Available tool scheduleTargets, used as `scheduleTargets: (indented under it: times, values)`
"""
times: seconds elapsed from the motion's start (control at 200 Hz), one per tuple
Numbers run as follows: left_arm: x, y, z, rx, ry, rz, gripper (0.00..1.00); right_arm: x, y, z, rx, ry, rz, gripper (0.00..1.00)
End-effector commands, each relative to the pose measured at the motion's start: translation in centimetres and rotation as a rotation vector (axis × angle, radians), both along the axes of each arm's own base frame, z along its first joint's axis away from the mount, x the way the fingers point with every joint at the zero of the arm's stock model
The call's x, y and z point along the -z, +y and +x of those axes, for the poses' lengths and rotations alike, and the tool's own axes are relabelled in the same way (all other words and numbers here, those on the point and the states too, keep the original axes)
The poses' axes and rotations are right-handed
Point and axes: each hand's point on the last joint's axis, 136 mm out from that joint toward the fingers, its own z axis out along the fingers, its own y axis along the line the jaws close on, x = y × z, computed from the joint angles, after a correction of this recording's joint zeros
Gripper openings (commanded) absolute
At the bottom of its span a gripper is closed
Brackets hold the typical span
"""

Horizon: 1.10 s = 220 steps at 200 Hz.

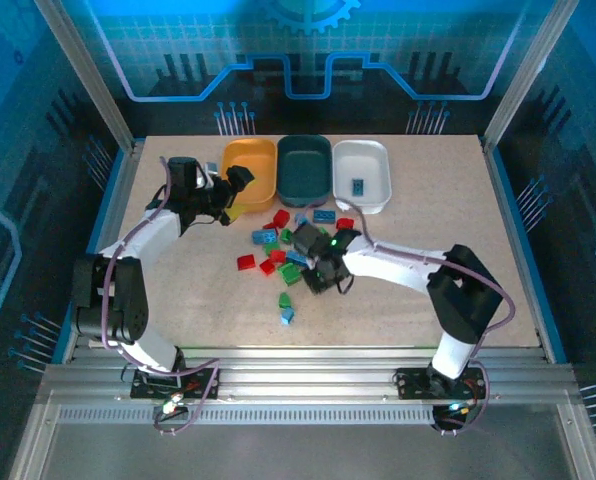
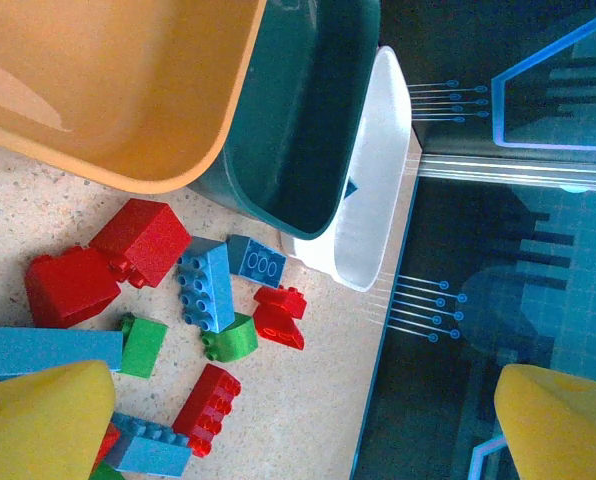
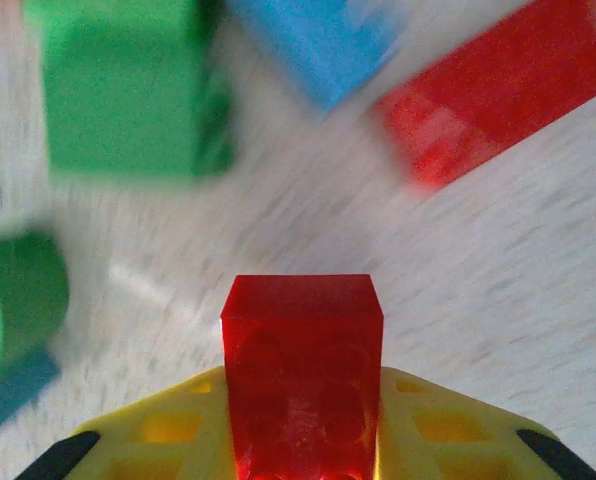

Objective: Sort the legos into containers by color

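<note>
Your right tool is down among the legos, which lie scattered at the middle of the bench. In its wrist view the yellow jaws are drawn in against a red brick, which stands upright between them; blurred green, blue and red pieces lie on the bench from 10 to 2 o'clock of it. Your left tool sits at 10 o'clock of the pile, just beside the near end of the orange-yellow tub. Its jaws are spread as wide as they go, with nothing between them. The three tubs stand side by side, touching, at 12 o'clock of the pile: orange-yellow, then the teal tub, then the white tub towards 1 o'clock. One blue brick already lies in the white tub. A green piece and a small blue piece lie apart from the rest at 6 o'clock of the pile.
</note>
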Motion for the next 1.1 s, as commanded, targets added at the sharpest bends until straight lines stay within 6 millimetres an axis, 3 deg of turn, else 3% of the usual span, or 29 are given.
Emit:
scheduleTargets:
  times: [0.0,0.115,0.255,0.325,0.335,0.38,0.525,0.63,0.68,0.77,0.87,0.93,1.096]
  values:
    - [1.0,-0.2,-0.2,0.002,0.045,-0.035,0.99,-5.6,0.2,7.5,0.096,-0.202,0.092,0.33]
    - [1.2,-0.1,-0.6,-0.010,0.073,-0.039,0.98,-7.6,0.1,15.3,0.175,-0.289,0.114,0.33]
    - [0.4,-0.2,-0.5,-0.007,0.053,-0.039,0.99,-6.1,-0.3,22.9,0.251,-0.272,0.127,0.34]
    - [0.5,-0.2,-0.5,-0.005,0.056,-0.038,0.99,-5.4,-0.3,25.2,0.263,-0.257,0.121,0.34]
    - [0.5,-0.2,-0.5,-0.005,0.056,-0.038,0.98,-6.0,-0.3,25.5,0.262,-0.269,0.128,0.34]
    - [0.6,-0.3,-0.5,-0.003,0.056,-0.040,0.99,-4.9,0.0,26.6,0.256,-0.256,0.125,0.35]
    - [0.8,-0.4,-0.4,0.003,0.057,-0.051,0.99,-5.1,0.6,28.2,0.240,-0.248,0.148,0.40]
    - [0.7,-0.6,-0.3,0.010,0.053,-0.055,0.99,-5.6,0.5,28.2,0.238,-0.239,0.152,0.64]
    - [0.7,-0.6,-0.2,0.013,0.049,-0.058,0.99,-6.6,0.5,28.0,0.232,-0.254,0.158,0.67]
    - [0.4,-0.6,-0.2,0.016,0.042,-0.058,0.99,-10.3,0.7,26.9,0.219,-0.313,0.180,0.67]
    - [0.2,-0.6,-0.3,0.016,0.038,-0.053,0.99,-12.8,1.2,23.5,0.197,-0.346,0.184,0.66]
    - [0.1,-0.5,-0.3,0.015,0.035,-0.046,0.99,-11.9,1.7,20.4,0.176,-0.325,0.162,0.65]
    - [0.7,-0.4,-0.5,0.009,0.061,-0.031,0.99,-7.1,3.7,10.9,0.115,-0.185,0.141,0.64]
